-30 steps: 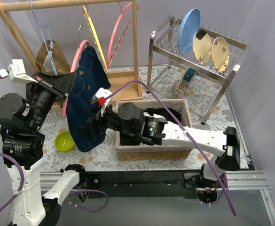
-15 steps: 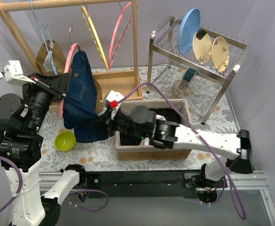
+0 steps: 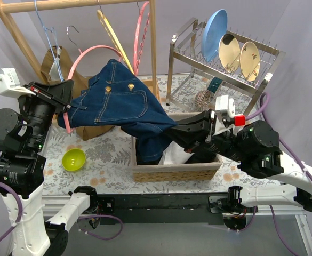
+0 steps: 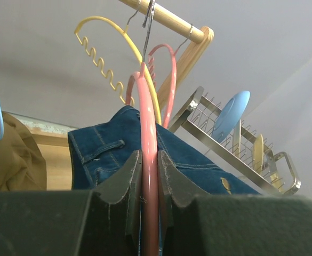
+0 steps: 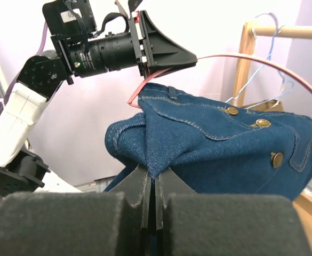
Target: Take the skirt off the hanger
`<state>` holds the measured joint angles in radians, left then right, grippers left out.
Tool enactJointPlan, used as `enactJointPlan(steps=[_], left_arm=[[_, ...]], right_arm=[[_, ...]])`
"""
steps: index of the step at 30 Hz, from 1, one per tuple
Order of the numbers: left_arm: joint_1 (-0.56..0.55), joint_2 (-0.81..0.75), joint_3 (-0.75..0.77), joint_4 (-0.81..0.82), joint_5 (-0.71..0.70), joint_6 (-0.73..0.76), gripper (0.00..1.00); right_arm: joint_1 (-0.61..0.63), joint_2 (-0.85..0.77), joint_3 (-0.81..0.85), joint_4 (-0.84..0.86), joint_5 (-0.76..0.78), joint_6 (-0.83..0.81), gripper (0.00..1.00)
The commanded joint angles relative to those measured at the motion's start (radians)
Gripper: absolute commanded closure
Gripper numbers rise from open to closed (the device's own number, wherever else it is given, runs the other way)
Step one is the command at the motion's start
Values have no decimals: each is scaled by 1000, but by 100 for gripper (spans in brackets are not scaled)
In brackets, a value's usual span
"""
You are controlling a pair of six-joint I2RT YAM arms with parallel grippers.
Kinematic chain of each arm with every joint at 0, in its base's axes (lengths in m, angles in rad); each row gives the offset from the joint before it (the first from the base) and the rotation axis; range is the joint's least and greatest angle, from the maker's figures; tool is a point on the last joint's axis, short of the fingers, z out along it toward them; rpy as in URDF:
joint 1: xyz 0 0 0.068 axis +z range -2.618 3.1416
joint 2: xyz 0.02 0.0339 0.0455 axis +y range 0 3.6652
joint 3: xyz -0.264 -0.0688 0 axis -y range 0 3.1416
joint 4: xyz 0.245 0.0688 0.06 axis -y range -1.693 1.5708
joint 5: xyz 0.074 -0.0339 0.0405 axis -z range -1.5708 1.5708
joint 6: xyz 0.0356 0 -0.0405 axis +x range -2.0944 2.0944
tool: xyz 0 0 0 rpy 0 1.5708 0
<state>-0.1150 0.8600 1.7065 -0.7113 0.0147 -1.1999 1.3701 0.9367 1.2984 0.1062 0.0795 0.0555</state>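
Both jaws: closed tight
Left gripper (image 4: 149,178): pinching the pink hanger (image 4: 148,122)
Right gripper (image 5: 154,184): pinching a denim skirt (image 3: 126,104) fold
Denim skirt: stretched from hanger to above wicker basket (image 3: 172,172)

Robot lab bench staged as a household corner. Garment rail (image 3: 76,4) upper left, dish rack (image 3: 171,69) with plates (image 3: 213,33) upper right, wicker basket (image 3: 172,173) centre, floral tablecloth (image 3: 110,154), plain grey walls (image 3: 300,32). Arm mounting rail (image 3: 161,202) bolted along bottom edge.

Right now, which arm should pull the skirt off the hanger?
Right. The right gripper is shut on the skirt and can probably pull it free; the left gripper is clamping the pink hanger.
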Motion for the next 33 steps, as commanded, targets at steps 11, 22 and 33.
enactJointPlan(steps=[11, 22, 33], left_arm=[[12, 10, -18, 101, -200, 109, 100], [12, -6, -19, 75, -242, 137, 100], [12, -48, -19, 82, -74, 181, 100]], right_arm=[[12, -70, 76, 352, 201, -247, 99], [12, 51, 289, 375, 174, -319, 99], [12, 141, 419, 437, 30, -324, 99]])
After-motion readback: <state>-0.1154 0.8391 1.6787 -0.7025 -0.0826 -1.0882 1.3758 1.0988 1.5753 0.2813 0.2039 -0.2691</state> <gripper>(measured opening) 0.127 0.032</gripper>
